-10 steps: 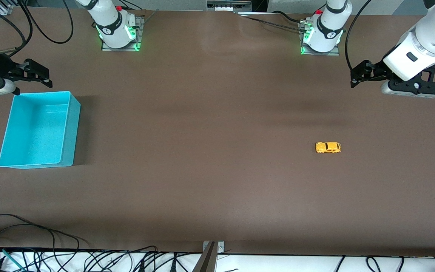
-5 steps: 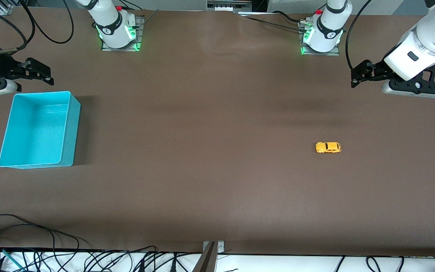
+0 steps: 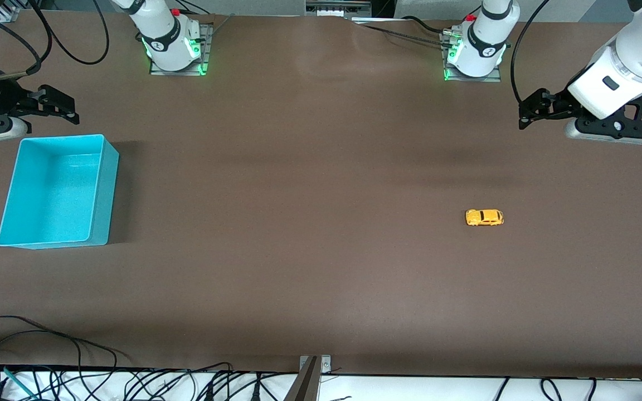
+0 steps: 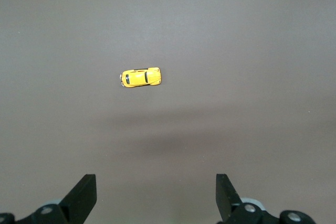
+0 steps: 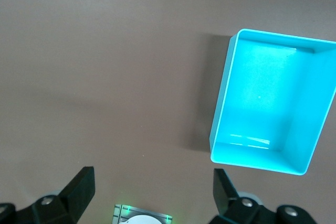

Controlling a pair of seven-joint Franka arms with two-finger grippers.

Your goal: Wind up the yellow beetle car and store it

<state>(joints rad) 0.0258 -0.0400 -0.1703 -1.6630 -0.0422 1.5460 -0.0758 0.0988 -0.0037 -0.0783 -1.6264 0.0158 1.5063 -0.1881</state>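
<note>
The yellow beetle car [image 3: 484, 218] stands on its wheels on the brown table, toward the left arm's end; the left wrist view shows the car [image 4: 140, 77] from above. My left gripper [image 3: 524, 114] hangs open and empty over the table near that end, well apart from the car, and the left gripper [image 4: 156, 179] has only bare table between its fingers. The turquoise bin [image 3: 106, 189] sits empty at the right arm's end. My right gripper [image 3: 70, 111] hovers open and empty beside the bin's corner; the right gripper [image 5: 152, 174] looks down past the bin [image 5: 220, 103].
Both arm bases [image 3: 176, 47] [image 3: 474, 53] with green lights stand along the table edge farthest from the front camera. Loose black cables [image 3: 48, 345] lie along the edge nearest to it. A metal bracket [image 3: 312, 367] sits at the middle of that edge.
The right gripper has shifted a little above the bin's corner. The left gripper has barely moved. Car and bin lie where they were.
</note>
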